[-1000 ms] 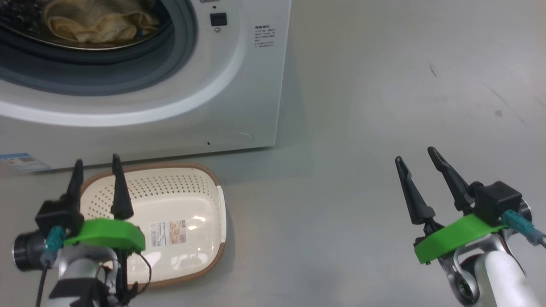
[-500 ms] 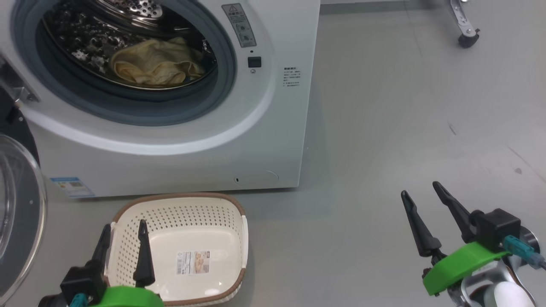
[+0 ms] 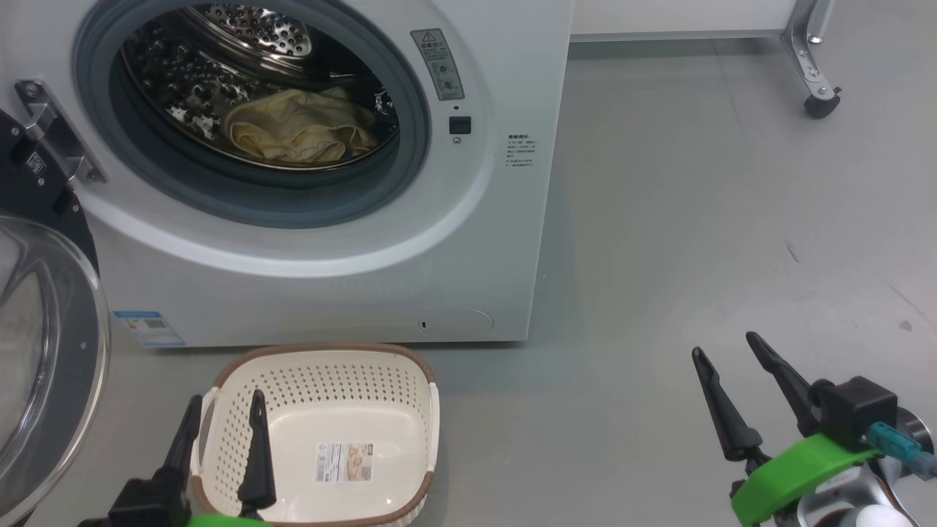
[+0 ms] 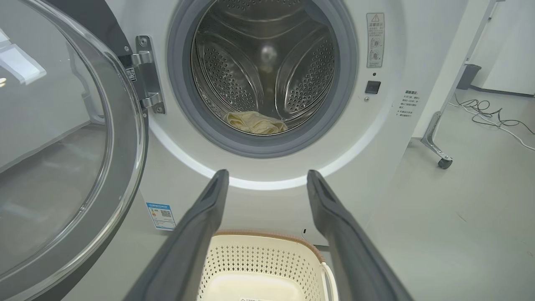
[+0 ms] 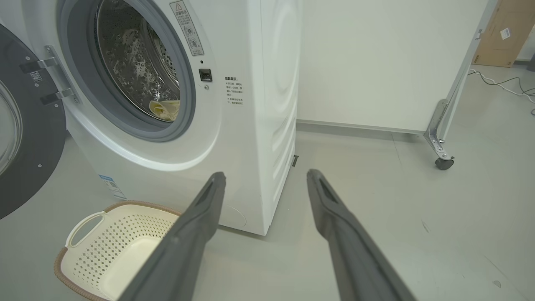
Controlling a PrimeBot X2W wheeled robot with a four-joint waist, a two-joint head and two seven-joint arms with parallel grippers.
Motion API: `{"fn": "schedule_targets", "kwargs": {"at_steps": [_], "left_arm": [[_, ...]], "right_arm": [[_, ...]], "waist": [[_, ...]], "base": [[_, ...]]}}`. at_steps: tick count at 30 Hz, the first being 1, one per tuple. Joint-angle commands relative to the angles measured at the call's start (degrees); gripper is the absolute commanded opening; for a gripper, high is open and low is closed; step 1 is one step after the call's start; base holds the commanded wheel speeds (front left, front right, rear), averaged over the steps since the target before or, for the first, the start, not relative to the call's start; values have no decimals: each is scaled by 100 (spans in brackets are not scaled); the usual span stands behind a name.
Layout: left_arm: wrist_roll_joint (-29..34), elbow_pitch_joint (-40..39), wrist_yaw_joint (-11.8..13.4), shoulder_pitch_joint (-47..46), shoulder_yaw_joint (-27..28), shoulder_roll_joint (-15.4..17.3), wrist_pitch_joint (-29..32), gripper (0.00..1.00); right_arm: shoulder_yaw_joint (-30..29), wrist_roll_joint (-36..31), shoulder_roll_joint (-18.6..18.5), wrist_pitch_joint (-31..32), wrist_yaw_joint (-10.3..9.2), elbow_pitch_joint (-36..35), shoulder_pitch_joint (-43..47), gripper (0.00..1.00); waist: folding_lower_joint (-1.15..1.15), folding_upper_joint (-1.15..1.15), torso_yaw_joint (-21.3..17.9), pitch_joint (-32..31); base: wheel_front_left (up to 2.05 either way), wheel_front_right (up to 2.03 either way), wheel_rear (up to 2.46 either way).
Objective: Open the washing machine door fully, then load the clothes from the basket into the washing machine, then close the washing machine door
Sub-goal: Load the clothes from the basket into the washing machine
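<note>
**Head view.** The left jaws stand apart with nothing between them. Their two tips are visible, but the body is cut off by the lower edge. One basket (image 3: 322, 350) lies on the floor (image 3: 659, 256) directly under and beyond these tips, with one label on its bottom. Past the tips stands one washing machine (image 3: 498, 241), its top cut off. The clothes (image 3: 296, 135) lie inside the drum (image 3: 249, 29) as one cream heap, and the number of pieces cannot be made out. The door (image 3: 51, 351) hangs swung open to the left of the left jaws and is cut off by the frame edge. The right jaws stand apart and grip nothing. They sit above the floor, well to the right of the washing machine.

**Left wrist view.** The jaws stand apart.
- The far end of the basket shows between them; its near end is cut off.
- The drum opening lies straight beyond the tips, with the clothes at its front lip.
- The door is to the left of the jaws, partly out of frame, on one hinge (image 4: 148, 75).
- One blue label (image 4: 161, 215) sits just left of the left-hand jaw.
- One caster (image 4: 444, 162) stands well to the right.

**Right wrist view.** The jaws stand apart.
- The basket lies to their left, its right end hidden behind the left-hand jaw.
- The clothes show as a small cream patch behind the door seal (image 5: 184, 121).
- The door is cut off at the left edge.
</note>
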Motion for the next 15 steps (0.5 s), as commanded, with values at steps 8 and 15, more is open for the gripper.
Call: {"fn": "schedule_targets", "kwargs": {"at_steps": [8,15], "left_arm": [[75,-275,343,-223,129,202,24,100],[8,-211,293,-272,121,195,12,100]], "right_arm": [[93,-56,-97,27,1,-257,-140,100],[91,-52,-81,21,1,-245,-147,100]], "waist": [[0,0,4,22],[0,0,-39,44]], "base": [[0,0,0],[0,0,0]]}}
